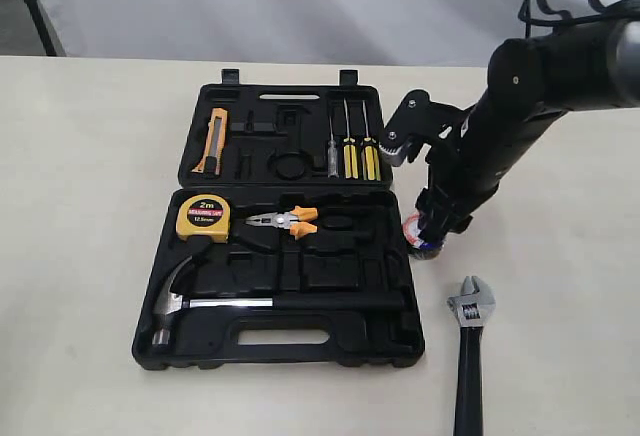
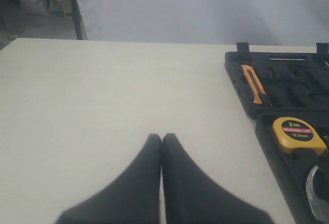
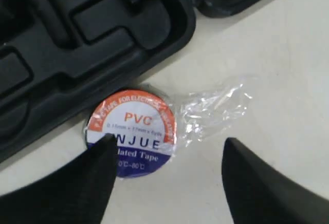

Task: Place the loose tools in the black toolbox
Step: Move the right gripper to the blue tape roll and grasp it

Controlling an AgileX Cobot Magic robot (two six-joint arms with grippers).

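Observation:
The black toolbox (image 1: 335, 274) lies open on the table. A steel claw hammer (image 1: 200, 303) rests in a recess of the near half. The silver adjustable wrench (image 1: 470, 341) lies on the table to the toolbox's right. The plastic-wrapped tape roll (image 3: 131, 131) lies flat against the toolbox's right edge (image 3: 77, 44), its wrap trailing to one side. My right gripper (image 3: 168, 142) hangs open just over it, one fingertip (image 3: 105, 147) overlapping the label; in the exterior view the gripper (image 1: 432, 224) hides most of the roll (image 1: 421, 243). My left gripper (image 2: 162, 139) is shut over bare table, empty.
The far half holds an orange utility knife (image 1: 212, 142) and screwdrivers (image 1: 350, 151). A yellow tape measure (image 1: 203, 219) and orange-handled pliers (image 1: 285, 221) sit in the near half. The right arm (image 1: 540, 86) reaches in from the upper right.

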